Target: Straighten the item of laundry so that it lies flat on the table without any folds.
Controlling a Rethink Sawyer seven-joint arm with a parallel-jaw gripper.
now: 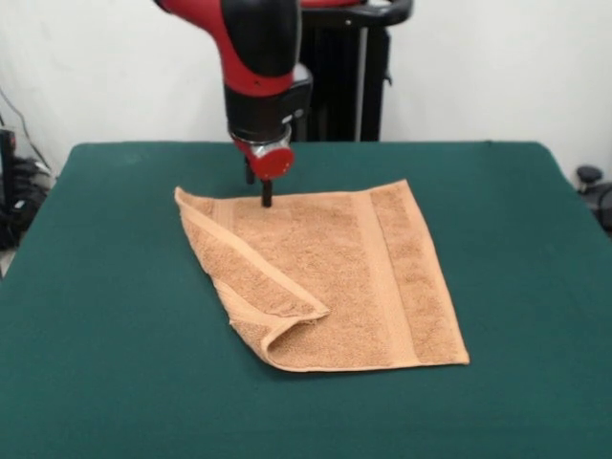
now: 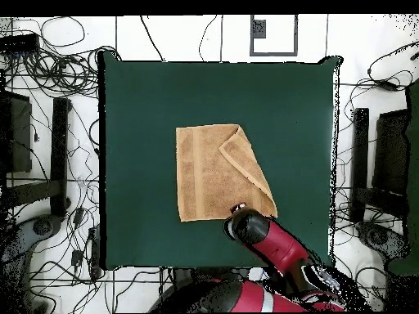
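One orange-tan terry towel point(image 1: 330, 277) lies near the middle of the dark green table point(image 1: 115, 382), mostly spread out. One side is folded over: in the front view a long triangular flap point(image 1: 253, 273) runs from the far left corner down toward the near edge, lying on top of the rest of the cloth. A flat woven band point(image 1: 382, 277) runs along the right side. The red and black arm point(image 1: 258, 57) comes down over the towel's far edge, and the gripper point(image 1: 267, 196) touches or nearly touches the cloth there. Its tip shows two dark fingers held apart; it is open.
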